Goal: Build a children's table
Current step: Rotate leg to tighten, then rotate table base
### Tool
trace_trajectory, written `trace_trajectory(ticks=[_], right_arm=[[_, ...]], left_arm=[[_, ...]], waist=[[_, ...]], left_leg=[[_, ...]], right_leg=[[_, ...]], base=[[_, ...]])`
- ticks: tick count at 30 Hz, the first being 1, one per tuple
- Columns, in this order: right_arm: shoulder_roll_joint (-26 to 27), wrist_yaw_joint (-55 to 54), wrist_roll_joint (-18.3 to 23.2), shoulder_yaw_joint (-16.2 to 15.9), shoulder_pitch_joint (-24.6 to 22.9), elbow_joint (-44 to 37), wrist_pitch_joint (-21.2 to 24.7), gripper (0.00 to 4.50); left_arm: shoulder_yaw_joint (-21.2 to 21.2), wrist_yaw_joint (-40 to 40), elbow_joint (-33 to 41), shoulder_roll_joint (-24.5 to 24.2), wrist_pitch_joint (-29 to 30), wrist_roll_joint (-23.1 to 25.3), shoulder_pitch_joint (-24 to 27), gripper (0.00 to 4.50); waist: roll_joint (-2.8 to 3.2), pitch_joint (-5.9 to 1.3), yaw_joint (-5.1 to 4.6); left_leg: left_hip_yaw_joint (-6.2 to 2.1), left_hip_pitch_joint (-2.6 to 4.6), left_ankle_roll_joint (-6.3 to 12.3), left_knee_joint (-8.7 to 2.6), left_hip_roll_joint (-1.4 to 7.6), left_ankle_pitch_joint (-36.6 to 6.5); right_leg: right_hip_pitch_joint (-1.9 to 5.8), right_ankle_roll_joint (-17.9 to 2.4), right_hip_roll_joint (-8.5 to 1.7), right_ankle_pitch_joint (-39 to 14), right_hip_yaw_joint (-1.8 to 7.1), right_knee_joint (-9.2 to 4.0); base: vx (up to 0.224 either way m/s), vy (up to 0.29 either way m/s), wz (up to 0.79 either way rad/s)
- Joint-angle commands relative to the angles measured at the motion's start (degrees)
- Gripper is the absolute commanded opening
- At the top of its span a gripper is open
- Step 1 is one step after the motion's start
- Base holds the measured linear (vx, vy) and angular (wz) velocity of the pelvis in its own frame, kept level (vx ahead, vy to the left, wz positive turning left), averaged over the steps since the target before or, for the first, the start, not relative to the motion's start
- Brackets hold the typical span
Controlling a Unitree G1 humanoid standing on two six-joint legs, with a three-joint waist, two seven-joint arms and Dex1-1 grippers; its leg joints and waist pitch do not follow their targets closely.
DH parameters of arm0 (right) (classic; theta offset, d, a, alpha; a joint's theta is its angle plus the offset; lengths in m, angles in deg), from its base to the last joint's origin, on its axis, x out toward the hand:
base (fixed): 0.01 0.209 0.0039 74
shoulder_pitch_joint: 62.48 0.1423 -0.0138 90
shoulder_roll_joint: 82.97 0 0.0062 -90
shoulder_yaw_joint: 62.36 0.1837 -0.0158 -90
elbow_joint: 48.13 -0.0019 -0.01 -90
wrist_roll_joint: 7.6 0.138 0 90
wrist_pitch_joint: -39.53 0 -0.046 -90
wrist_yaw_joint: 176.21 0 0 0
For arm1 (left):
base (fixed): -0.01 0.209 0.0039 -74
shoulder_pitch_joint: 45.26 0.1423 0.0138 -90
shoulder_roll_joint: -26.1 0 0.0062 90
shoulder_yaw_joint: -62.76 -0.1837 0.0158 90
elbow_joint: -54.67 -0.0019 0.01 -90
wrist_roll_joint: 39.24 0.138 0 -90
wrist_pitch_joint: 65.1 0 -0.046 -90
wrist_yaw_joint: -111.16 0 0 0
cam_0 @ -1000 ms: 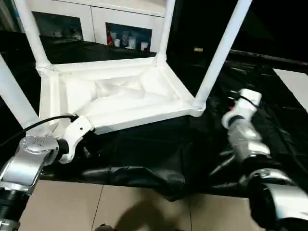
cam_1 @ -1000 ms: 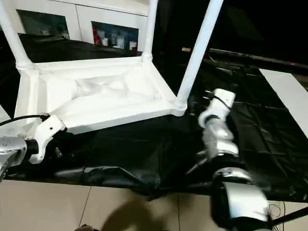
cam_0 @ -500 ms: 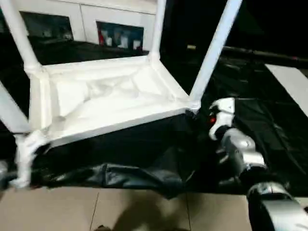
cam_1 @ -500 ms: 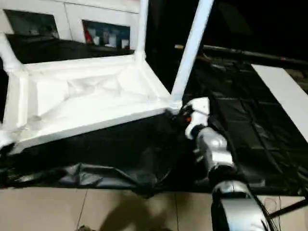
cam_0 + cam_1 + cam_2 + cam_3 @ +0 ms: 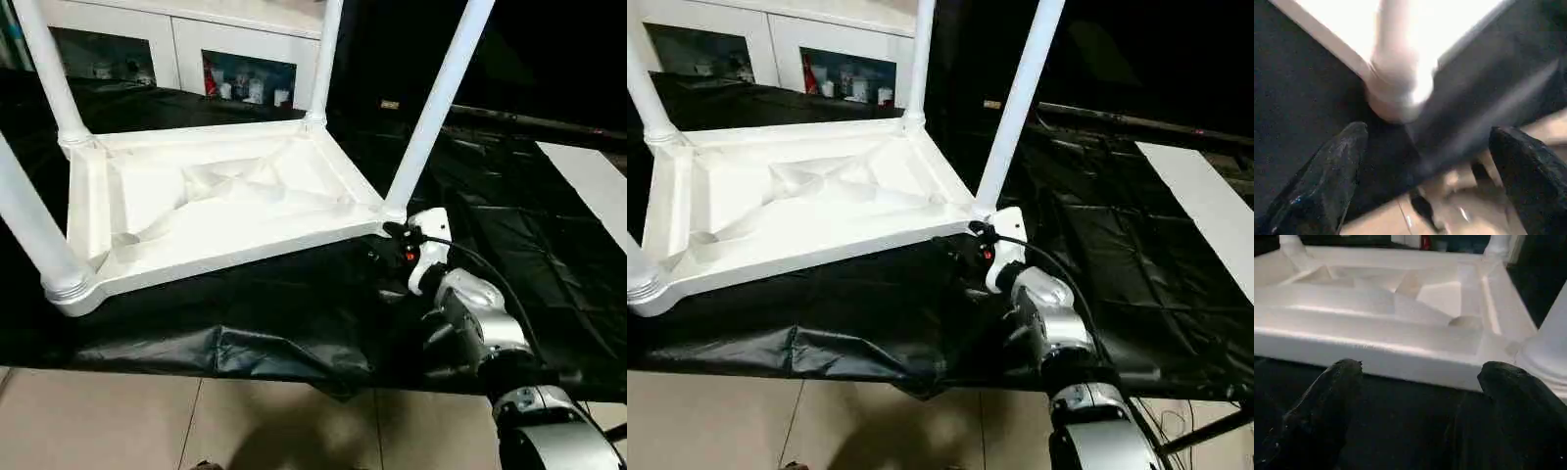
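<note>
- The children's table [image 5: 216,201] lies upside down on the black-sheeted surface [image 5: 529,245] — four white legs [image 5: 436,108] stand up from its corner sockets.
- Right pincer [image 5: 1420,377] spread wide, holding nothing, just beside the near-right corner.
- Left pincer [image 5: 1430,142] spread wide and empty near a corner socket [image 5: 1396,93].
- No legible writing — a flat white board [image 5: 593,186] lies far right.

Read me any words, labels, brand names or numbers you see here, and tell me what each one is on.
None can be read.
Bottles and jars in the cabinet: any labels are too small to read.
Small yellowish tag on the black sheet behind the children's table: too small to read.
The table, its legs and the right gripper show no print.
</note>
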Motion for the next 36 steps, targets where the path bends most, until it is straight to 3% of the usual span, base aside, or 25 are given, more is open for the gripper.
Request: trace_trajectory(ticks=[1, 3, 6, 8, 9, 14, 19, 22, 25, 26, 27, 31, 36], right_arm=[[-0.57, -1.25, -1.52, -0.28, -0.23, -0.02, 0.79, 4.27], [-0.54, -3.5, -2.74, -0.35, -0.03, 1.35, 0.97, 4.27], [-0.15, -5.4, -3.74, -0.71, 0.06, 2.92, 0.46, 4.27], [-0.02, -5.52, -3.77, -0.79, 0.03, 3.02, 0.49, 4.27], [0.28, -5.62, -3.81, -0.93, -0.01, 3.08, 0.61, 4.27], [1.08, -6.44, -5.12, -1.68, 0.2, 3.46, 0.38, 4.27], [2.38, -7.65, -6.41, -2.17, 1.62, 5.96, -0.17, 4.27], [3.12, -8.59, -7.57, -3.05, 2.79, 8.07, -0.45, 4.27], [4.41, -9.96, -9.08, -3.81, 4.73, 10.66, -0.62, 4.27], [4.41, -9.96, -9.08, -3.81, 4.73, 10.66, -0.62, 4.27], [4.74, -9.92, -9.35, -4.02, 5.32, 10.89, -0.69, 4.27], [5.11, -9.9, -9.51, -4.08, 6.24, 11.86, -0.97, 4.27], [5.94, -10.38, -10.14, -4.06, 7.9, 14.24, -1.56, 4.27]], left_arm=[[1.67, -1.02, -1.57, 0.07, -1.7, -2.67, -2.26, 4.43], [2.2, -1.5, -2.54, 1.12, -1.84, -4.96, -5.04, 4.43], [0.38, -2.42, -1.62, 4.4, -1.26, -7.76, -8.88, 4.43], [0.0, -2.69, -1.35, 5.18, -1.15, -8.47, -9.66, 4.43], [-0.93, -3.31, -0.53, 6.58, -0.65, -9.75, -10.87, 4.43], [-4.27, -3.92, 0.39, 9.44, -0.8, -11.14, -14.4, 4.43], [-9.06, -0.77, 1.98, 14.53, -0.78, -11.14, -20.08, 4.43], [-12.35, 1.73, 2.71, 18.59, -1.47, -9.95, -23.49, 4.43], [-18.19, 7.22, -1.84, 23.11, -4.04, -3.92, -28.4, 4.43], [-18.19, 7.22, -1.84, 23.11, -4.04, -3.92, -28.4, 4.43], [-19.42, 7.45, -2.63, 24.04, -4.38, -3.25, -29.39, 4.43], [-21.23, 5.64, 1.72, 26.0, -1.8, -6.32, -30.1, 4.43], [-26.2, 2.69, 11.37, 28.9, 4.3, -12.03, -30.59, 4.43]], waist=[[2.63, -2.39, -0.02], [2.64, -2.6, 0.15], [2.2, -2.74, 0.2], [2.4, -2.79, 0.38], [2.34, -2.94, 0.41], [2.1, -2.95, 0.9], [2.2, -2.97, 1.49], [2.0, -3.11, 1.9], [1.89, -3.2, 1.78], [1.93, -3.31, 1.84], [1.72, -3.3, 1.61], [1.81, -3.55, 1.62], [1.53, -3.8, 1.8]], left_leg=[[-0.82, 1.82, -2.96, -5.1, 1.32, -28.69], [-0.67, 2.02, -3.07, -5.01, 1.23, -27.84], [-0.52, 1.63, -3.19, -5.02, 1.3, -25.29], [-0.39, 1.68, -3.18, -4.86, 1.29, -24.5], [-0.44, 1.38, -3.15, -4.97, 1.3, -23.18], [-0.16, 1.68, -2.79, -4.8, 1.34, -22.01], [-0.14, 2.07, -3.84, -4.8, 1.41, -23.33], [-0.18, 1.8, -4.46, -4.76, 1.37, -22.62], [-0.21, 1.5, -4.48, -4.77, 1.33, -21.73], [-0.15, 1.71, -4.61, -4.61, 1.33, -21.49], [-0.23, 1.03, -4.51, -4.71, 1.2, -20.21], [-0.02, 1.37, -4.26, -4.46, 1.31, -18.77], [0.19, 1.13, -4.01, -4.35, 1.37, -15.95]], right_leg=[[0.61, -10.25, -3.42, -23.77, 2.83, -5.53], [0.56, -10.78, -3.3, -22.19, 2.81, -5.31], [1.13, -11.64, -3.48, -19.2, 2.88, -4.85], [1.09, -12.01, -3.62, -18.44, 2.98, -4.8], [1.5, -11.9, -3.6, -17.64, 2.91, -4.6], [1.26, -11.94, -3.47, -16.71, 2.95, -4.55], [1.02, -11.46, -3.48, -17.81, 2.92, -4.63], [1.28, -10.78, -3.6, -18.29, 2.92, -4.54], [1.5, -9.87, -3.56, -18.14, 2.99, -4.53], [1.37, -9.73, -3.54, -17.94, 3.03, -4.51], [1.89, -9.51, -3.58, -17.52, 3.06, -4.37], [1.65, -10.64, -3.46, -14.22, 3.0, -4.06], [1.99, -12.29, -3.26, -8.36, 2.83, -3.26]], base=[[0.0, 0.0, 0.0], [0.0, 0.0, 0.0], [0.0, 0.0, 0.0], [0.0, 0.0, 0.0], [0.0, 0.0, 0.0], [0.0, 0.0, 0.0], [0.0, 0.0, 0.0], [0.0, 0.0, 0.0], [0.0, 0.0, 0.0], [0.0, 0.0, 0.0], [0.0, 0.0, 0.0], [0.0, 0.0, 0.0], [0.0, 0.0, 0.0]])
